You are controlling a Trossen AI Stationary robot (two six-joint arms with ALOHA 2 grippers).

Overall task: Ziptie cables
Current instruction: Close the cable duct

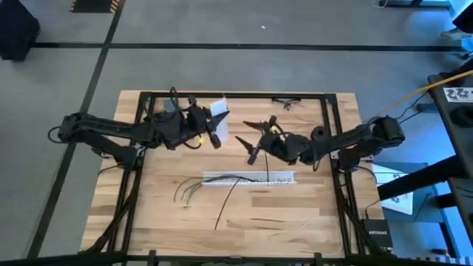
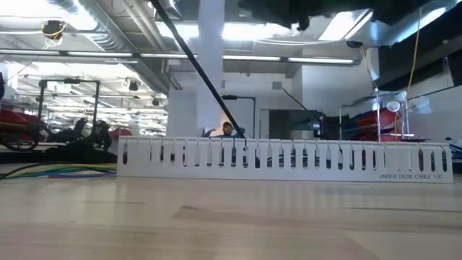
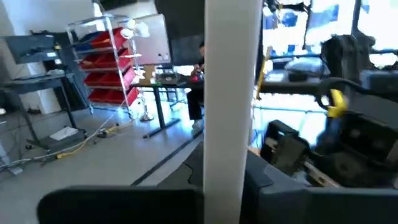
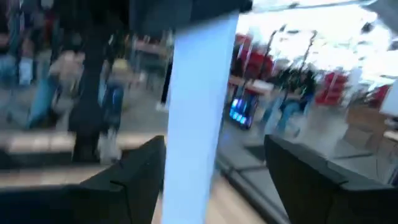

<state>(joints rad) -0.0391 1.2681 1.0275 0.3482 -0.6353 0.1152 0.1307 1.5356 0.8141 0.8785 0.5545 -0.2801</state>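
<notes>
Landmark: white perforated strip [image 1: 250, 179], mid-surface.
Cables [image 1: 194, 189]: lying at the strip's left end, splayed ends beyond it; long axis along the strip.
My left claw [image 1: 214, 137]: raised behind that end, nearer arm; pinching a white strip [image 3: 231, 93].
My right claw [image 1: 251, 140]: raised behind the strip's middle, spread.
Next, I judge: move my right claw left, to the white strip in my left claw.

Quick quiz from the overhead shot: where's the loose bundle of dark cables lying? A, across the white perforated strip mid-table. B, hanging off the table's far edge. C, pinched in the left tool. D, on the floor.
A: the cables lie on the wood and run across the white perforated strip, below both raised arms.
</notes>
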